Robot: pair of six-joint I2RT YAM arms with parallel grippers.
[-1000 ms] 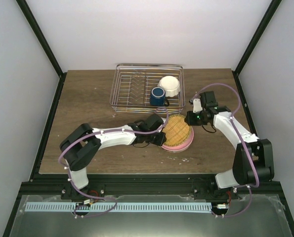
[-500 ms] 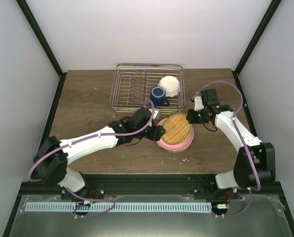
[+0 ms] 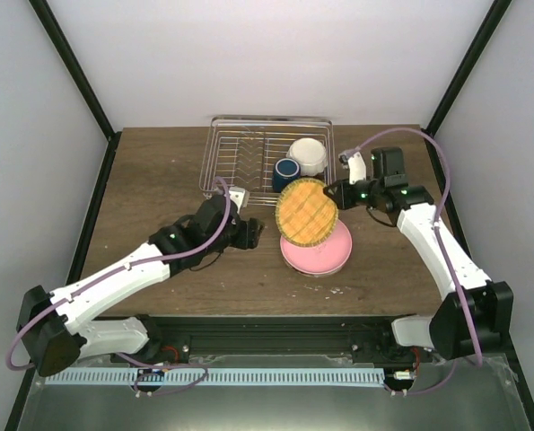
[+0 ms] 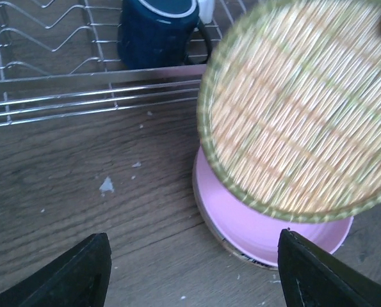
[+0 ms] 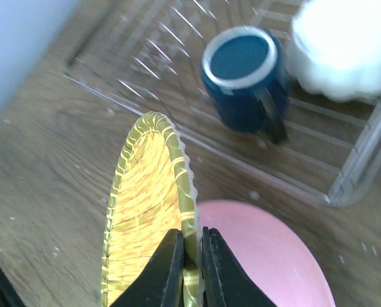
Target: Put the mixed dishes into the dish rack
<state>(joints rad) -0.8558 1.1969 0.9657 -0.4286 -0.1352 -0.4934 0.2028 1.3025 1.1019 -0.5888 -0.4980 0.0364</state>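
right wrist: pincer (image 5: pixel 190 238) tight on yellow-lime plate (image 5: pixel 145 211) above pink plate (image 5: pixel 260 256)

Right hand (image 5: pixel 190 242) aloft, clamped tight; left hand (image 4: pixel 190 246) also aloft, spread wide.

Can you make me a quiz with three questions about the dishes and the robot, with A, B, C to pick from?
1. Where is the dark blue mug?
A. in the dish rack
B. in a sink
C. on a shelf

2. What colour is the plate lying flat on the table?
A. green
B. pink
C. white

3. How is the right gripper?
A. wide open
B. shut on the yellow plate
C. out of sight

Answers:
1 A: it stands inside the rack's wires beside the white bowl.
2 B: pink shows below the tilted yellow plate.
3 B: the right wrist view shows both fingers pinching its rim.
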